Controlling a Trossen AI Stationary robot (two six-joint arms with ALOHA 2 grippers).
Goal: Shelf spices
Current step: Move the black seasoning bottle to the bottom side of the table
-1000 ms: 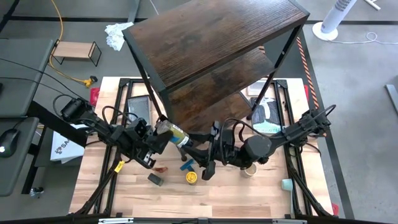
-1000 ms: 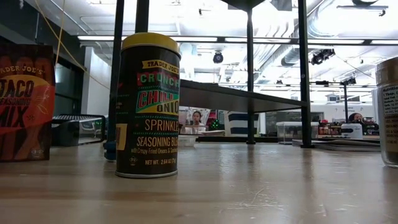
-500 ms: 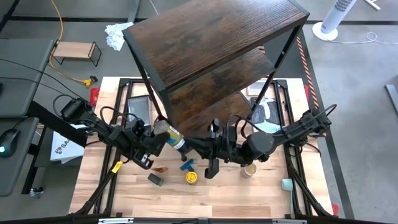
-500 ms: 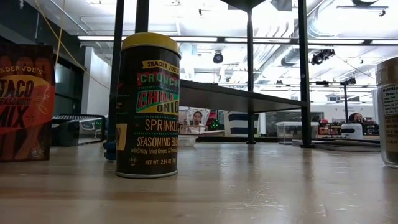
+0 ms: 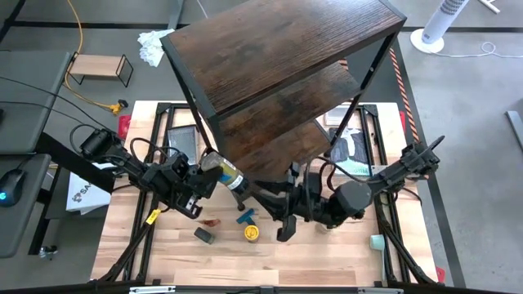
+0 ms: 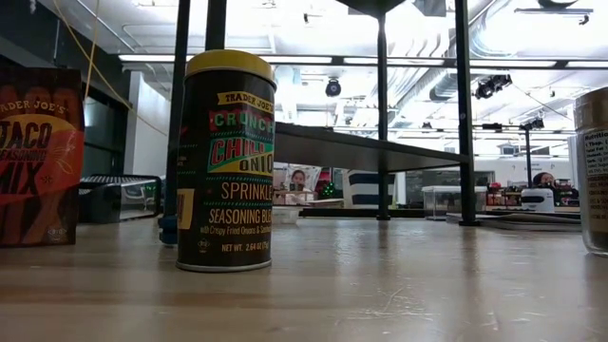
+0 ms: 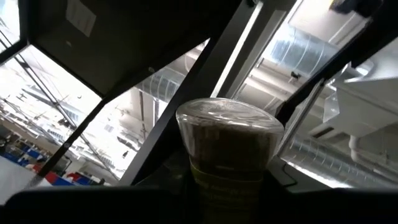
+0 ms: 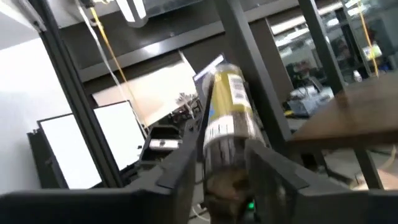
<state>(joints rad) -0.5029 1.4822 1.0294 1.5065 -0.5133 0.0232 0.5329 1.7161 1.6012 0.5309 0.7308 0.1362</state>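
**What changed.** Over the last second your left tool (image 5: pixel 204 176) has held the clear jar (image 5: pixel 224 172) almost still. The jar now lies tilted, its far end in the air in front of the shelf's (image 5: pixel 286 65) leg. Your right tool (image 5: pixel 274 209) has drawn back toward its own side. Its fingers stand spread, and the right wrist view shows the jar's lid end between them. The left tool is pinching the jar's lower body. The jar looks held up for your right tool to work on its lid; it rests on nothing yet.

**Containers.**
- **Clear jar:** the left wrist view (image 7: pixel 230 146) shows brownish-olive seasoning filling it to near the top.
- **Yellow-lidded jar** (image 5: pixel 252 233): upright on the tabletop, label opaque, contents hidden.
- **Small dark grey box** (image 5: pixel 203 236) and **reddish-brown packet** (image 6: pixel 38 157): both unshelved and closed.
- **Pale-filled jar** (image 6: pixel 596 171): at the low view's edge.

All shelf boards in view are bare.
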